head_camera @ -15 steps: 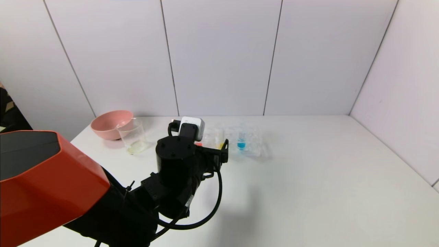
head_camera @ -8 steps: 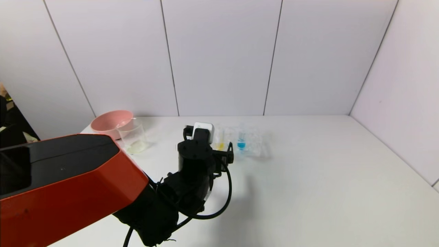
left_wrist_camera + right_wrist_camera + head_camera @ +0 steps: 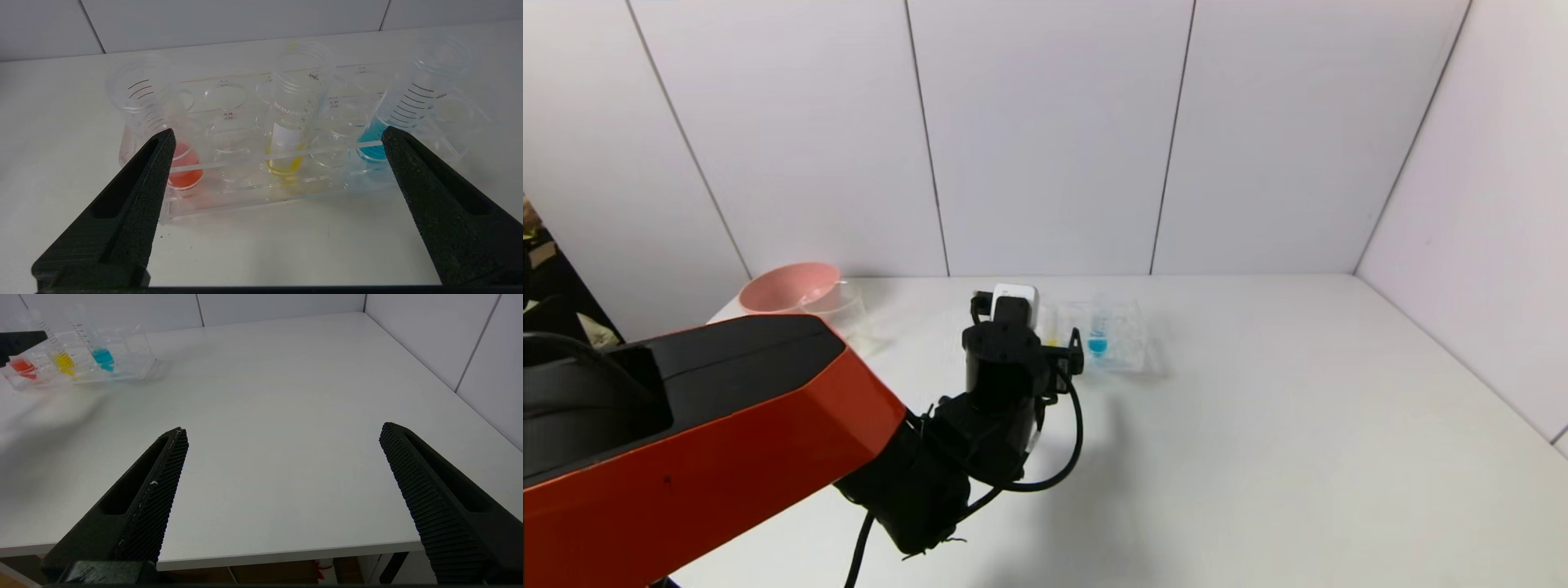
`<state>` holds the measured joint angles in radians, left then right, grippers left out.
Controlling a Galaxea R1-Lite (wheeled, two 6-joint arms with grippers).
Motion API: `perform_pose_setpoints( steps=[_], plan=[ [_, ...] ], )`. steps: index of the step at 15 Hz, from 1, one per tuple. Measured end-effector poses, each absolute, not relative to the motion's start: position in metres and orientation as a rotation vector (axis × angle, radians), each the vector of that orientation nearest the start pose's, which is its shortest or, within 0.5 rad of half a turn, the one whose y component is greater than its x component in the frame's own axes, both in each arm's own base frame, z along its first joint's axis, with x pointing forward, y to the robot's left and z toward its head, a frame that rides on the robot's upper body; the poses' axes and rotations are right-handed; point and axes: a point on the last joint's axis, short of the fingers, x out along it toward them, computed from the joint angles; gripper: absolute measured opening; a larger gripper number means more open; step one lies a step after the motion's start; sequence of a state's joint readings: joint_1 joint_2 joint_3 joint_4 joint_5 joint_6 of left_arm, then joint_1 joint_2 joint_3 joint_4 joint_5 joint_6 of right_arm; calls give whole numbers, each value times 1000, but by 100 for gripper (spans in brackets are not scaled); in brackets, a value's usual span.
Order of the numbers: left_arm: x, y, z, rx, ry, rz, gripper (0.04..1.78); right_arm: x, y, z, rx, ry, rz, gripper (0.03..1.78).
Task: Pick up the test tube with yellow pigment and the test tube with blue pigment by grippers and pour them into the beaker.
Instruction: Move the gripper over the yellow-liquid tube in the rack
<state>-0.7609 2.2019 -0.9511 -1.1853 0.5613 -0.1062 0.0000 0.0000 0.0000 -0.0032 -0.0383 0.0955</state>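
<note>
**A:** What fills the scene, biggest things first?

**B:** A white table (image 3: 1258,425) with white panelled walls behind. The left arm (image 3: 711,457), orange-red and black, reaches from the near left toward the table's far middle. A pink bowl (image 3: 780,292) sits at the far left, with the clear beaker (image 3: 837,304) just to its right, partly hidden by the arm.

**A:** And the tubes?

**B:** A clear rack (image 3: 253,179) stands at the far middle, holding three tubes upright. The red-orange tube (image 3: 163,130) is at the left, the test tube with yellow pigment (image 3: 292,118) in the middle, the test tube with blue pigment (image 3: 408,110) at the right.

**A:** Any writing?

**B:** The yellow tube has a white label patch and raised letters, roughly "BKMAM" and "50ml". The others show black graduation lines.

**A:** The grippers?

**B:** The left gripper (image 3: 276,143) sits just near of the rack, jaws spread wide, holding nothing, lined up on the yellow tube. The right gripper (image 3: 284,457) hangs at the table's near edge, well apart, also spread and empty.
</note>
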Motion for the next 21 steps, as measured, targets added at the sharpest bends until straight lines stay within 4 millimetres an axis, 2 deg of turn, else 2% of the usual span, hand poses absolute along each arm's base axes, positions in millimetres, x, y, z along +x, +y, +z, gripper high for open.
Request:
perform_pose_setpoints(
  steps=[10,21],
  plan=[
    [322,-273,95,-94,55,-168,176,-23,-1,76,96,-5,-37,171],
    [329,-273,91,-91,59,-160,176,-23,-1,76,96,-5,-36,171]
  ],
)
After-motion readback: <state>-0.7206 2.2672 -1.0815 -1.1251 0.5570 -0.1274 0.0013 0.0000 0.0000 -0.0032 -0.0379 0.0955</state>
